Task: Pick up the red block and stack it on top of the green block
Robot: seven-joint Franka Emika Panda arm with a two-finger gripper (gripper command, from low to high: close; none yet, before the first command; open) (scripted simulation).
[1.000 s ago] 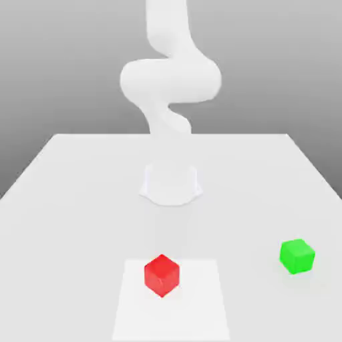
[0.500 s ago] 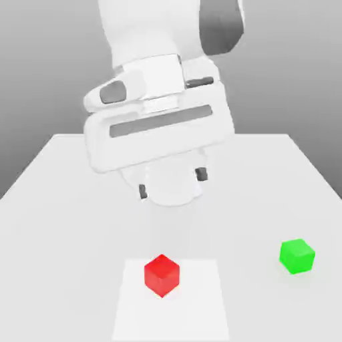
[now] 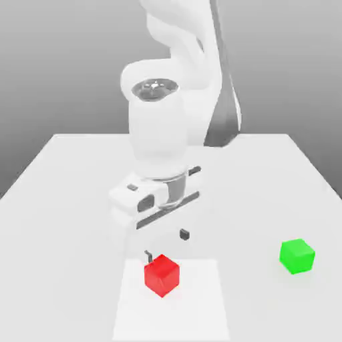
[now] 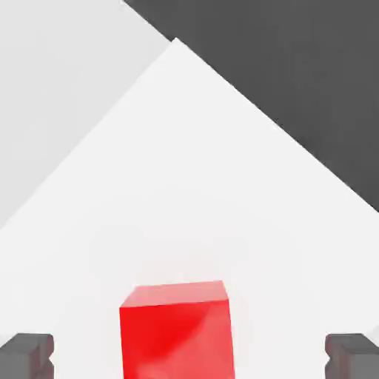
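Red block (image 4: 176,329) sits between wide-apart jaws in the hand view (green block (image 3: 296,256) well apart, exterior view).

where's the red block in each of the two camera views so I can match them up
Exterior view: the red block sits low, just left of centre, on a paler square patch of the table, below the open gripper.
Hand view: it sits between the two dark fingertips.
Shared landmark: those fingertips, one on each side of the block in the hand view, both above it in the exterior view.
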